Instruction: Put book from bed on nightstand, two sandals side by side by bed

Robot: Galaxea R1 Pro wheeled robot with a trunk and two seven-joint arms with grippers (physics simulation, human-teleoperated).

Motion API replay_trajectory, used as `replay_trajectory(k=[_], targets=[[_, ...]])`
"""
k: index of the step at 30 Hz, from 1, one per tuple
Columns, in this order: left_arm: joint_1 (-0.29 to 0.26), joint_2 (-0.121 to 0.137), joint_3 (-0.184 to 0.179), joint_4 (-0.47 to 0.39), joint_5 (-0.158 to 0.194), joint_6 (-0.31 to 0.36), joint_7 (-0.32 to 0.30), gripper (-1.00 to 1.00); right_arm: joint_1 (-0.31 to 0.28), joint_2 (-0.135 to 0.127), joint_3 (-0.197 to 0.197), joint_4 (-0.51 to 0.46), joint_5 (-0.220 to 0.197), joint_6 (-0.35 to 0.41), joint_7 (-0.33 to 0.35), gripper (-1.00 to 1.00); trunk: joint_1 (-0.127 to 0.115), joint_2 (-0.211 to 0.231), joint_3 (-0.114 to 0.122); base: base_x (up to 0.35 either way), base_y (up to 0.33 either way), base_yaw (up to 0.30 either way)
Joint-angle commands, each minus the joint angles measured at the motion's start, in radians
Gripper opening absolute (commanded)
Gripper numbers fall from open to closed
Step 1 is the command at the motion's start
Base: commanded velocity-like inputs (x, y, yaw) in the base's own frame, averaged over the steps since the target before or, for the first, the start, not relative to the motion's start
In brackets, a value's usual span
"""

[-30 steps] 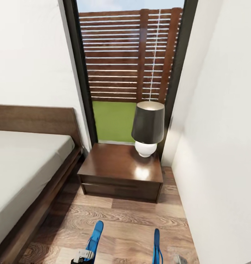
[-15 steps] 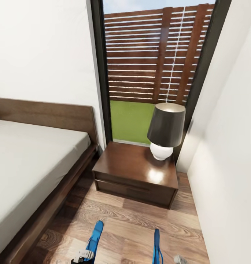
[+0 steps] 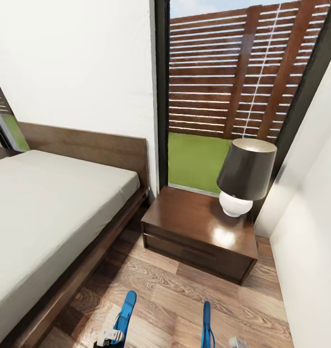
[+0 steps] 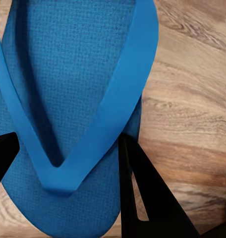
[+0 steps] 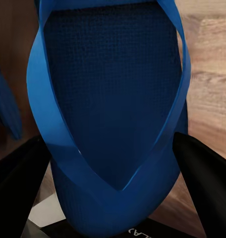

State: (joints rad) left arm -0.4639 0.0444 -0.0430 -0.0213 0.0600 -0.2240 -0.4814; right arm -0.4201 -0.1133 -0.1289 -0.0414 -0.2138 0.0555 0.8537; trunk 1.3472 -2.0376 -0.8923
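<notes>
The head camera has swung left since a second ago: the nightstand [image 3: 200, 235] and its lamp [image 3: 246, 176] now sit further right in the head view, and more of the bed [image 3: 49, 217] shows, while both sandals keep their places at the lower edge.

Nearest, the left pincer [image 4: 68, 148] is clamped on the left sandal [image 3: 125, 311], its dark fingers [image 4: 142, 193] pressing either side of the sole by the toe post. The right pincer [image 5: 113, 168] likewise grips the right sandal [image 3: 206, 324], a finger [image 5: 204, 168] on each flank. Both sandals are carried on edge above the plank floor [image 3: 175, 295], long axes running away from the robot toward the nightstand (roughly parallel, well apart).

Beyond, the bed lies to the left, its headboard [image 3: 88, 147] against the white wall. The nightstand stands just beside it under the tall window [image 3: 233, 96], lamp on its far right corner.
</notes>
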Motion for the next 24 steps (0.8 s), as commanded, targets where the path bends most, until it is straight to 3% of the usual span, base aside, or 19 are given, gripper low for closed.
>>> replay_trajectory(k=[1,24], targets=[[-0.001,0.0,-0.005,0.001,0.006,-0.003,-0.003,-1.0,0.0,0.0,-0.008,0.0,0.001,0.006,0.004,-1.0,0.0,0.0,-0.001,0.0,0.0,0.286],[-0.001,0.0,-0.005,0.001,0.006,-0.003,-0.003,-1.0,0.0,0.0,-0.008,0.0,0.001,0.006,0.004,-1.0,0.0,0.0,-0.001,0.0,-0.024,0.286]])
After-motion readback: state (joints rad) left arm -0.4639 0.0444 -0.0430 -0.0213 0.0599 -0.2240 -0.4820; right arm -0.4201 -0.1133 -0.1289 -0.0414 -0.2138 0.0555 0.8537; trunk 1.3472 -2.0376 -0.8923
